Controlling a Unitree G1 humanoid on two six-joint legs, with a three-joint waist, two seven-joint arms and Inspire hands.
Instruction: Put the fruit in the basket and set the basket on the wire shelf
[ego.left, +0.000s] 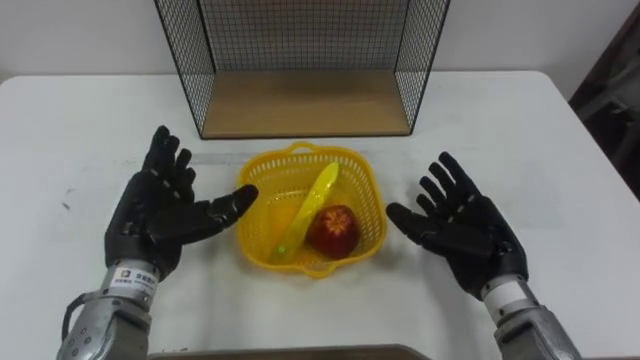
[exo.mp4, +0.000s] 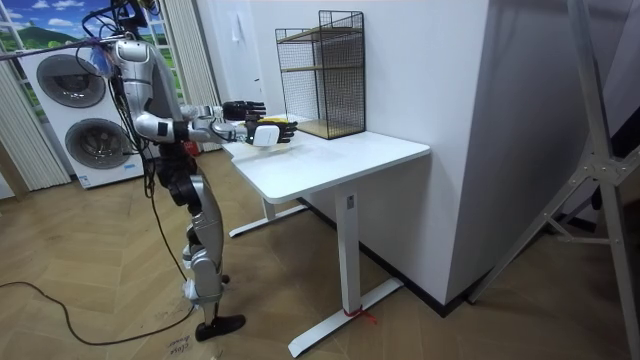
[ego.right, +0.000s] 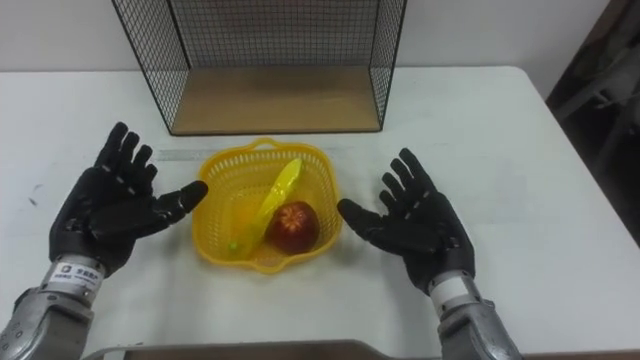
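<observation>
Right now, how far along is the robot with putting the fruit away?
Done: the banana and the apple lie in the yellow basket. In hand: the left hand and right hand are open on either side of the basket, not yet gripping it. Left: the basket sits on the white table in front of the wire shelf, so lifting it onto the shelf remains.

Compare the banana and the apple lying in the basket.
Colour: the banana is yellow with a greenish end, the apple red. Shape: the banana is long and slim, the apple round. Pose: the banana slants across the yellow basket from the back to the front left, while the apple sits in the front right part, beside the banana. Both lie inside the basket.
</observation>
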